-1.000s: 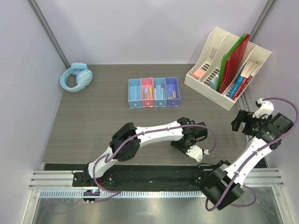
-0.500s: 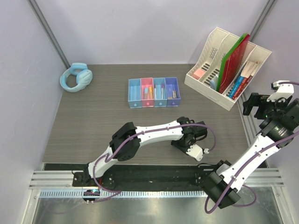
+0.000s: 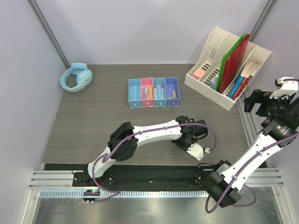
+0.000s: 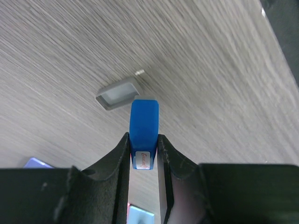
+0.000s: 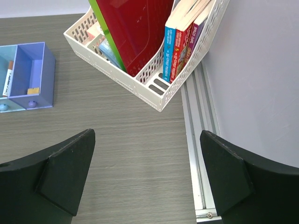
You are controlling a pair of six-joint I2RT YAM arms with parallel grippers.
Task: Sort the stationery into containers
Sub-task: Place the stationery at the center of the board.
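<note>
My left gripper (image 3: 186, 141) is low over the table at front centre, shut on a blue block (image 4: 144, 122) that stands upright between its fingers (image 4: 119, 154). A small, hollow grey tray (image 4: 117, 94) lies on the table just beyond the block. The row of four bins (image 3: 153, 103), blue, pink, blue and purple, stands at mid-table with pens inside. In the right wrist view the purple bin (image 5: 46, 70) holds a gold clip (image 5: 32, 91). My right gripper (image 3: 255, 101) is open and empty, raised at the right edge; it also shows in the right wrist view (image 5: 147, 179).
A cream file organiser (image 3: 205, 92) with red and green folders and books stands at back right, also in the right wrist view (image 5: 154, 86). Light blue headphones (image 3: 76, 77) lie at back left. A metal rail (image 5: 198, 154) runs along the table's right edge.
My right arm has swung up and to the right, away from the table's middle. My left gripper has stayed almost in place, still shut on the blue block.
</note>
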